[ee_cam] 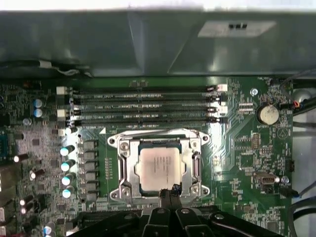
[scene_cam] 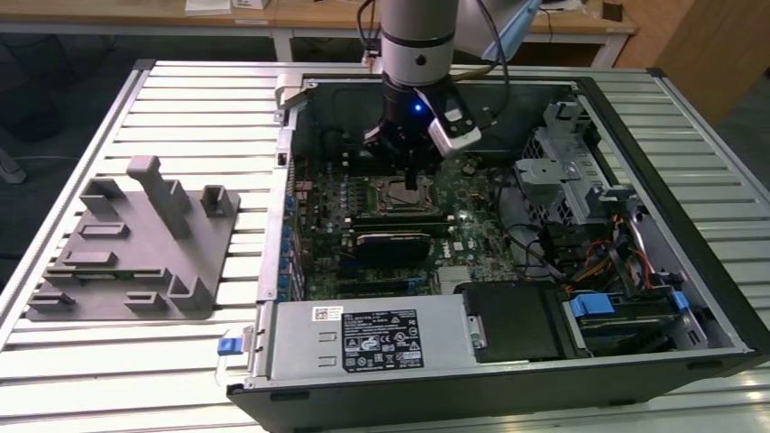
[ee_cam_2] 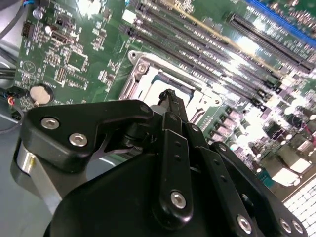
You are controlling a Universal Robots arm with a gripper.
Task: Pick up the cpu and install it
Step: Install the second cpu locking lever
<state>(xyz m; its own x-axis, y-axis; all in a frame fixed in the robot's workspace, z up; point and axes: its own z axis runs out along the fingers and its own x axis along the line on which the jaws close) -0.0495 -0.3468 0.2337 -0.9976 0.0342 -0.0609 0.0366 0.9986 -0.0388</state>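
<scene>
The cpu (ee_cam: 159, 167), a silver-grey square with a pale rim, lies flat in the motherboard socket (ee_cam: 122, 148), whose metal frame stands around it. In the second wrist view the cpu (ee_cam_2: 157, 90) shows just past the fingertips. My gripper (ee_cam: 171, 189) is shut with its thin black fingers pressed together and nothing between them. Its tips sit over the cpu. From the exterior view, the gripper (scene_cam: 413, 185) hangs straight down inside the open computer case over the socket (scene_cam: 391, 193).
A grey plastic fixture tray (scene_cam: 132, 244) stands on the slatted table at the exterior view's left. Inside the case (scene_cam: 279, 135) are memory slots (ee_cam: 143, 106), a black block (scene_cam: 391, 242), a power supply (scene_cam: 367, 338), and drive cages with cables (scene_cam: 578, 189).
</scene>
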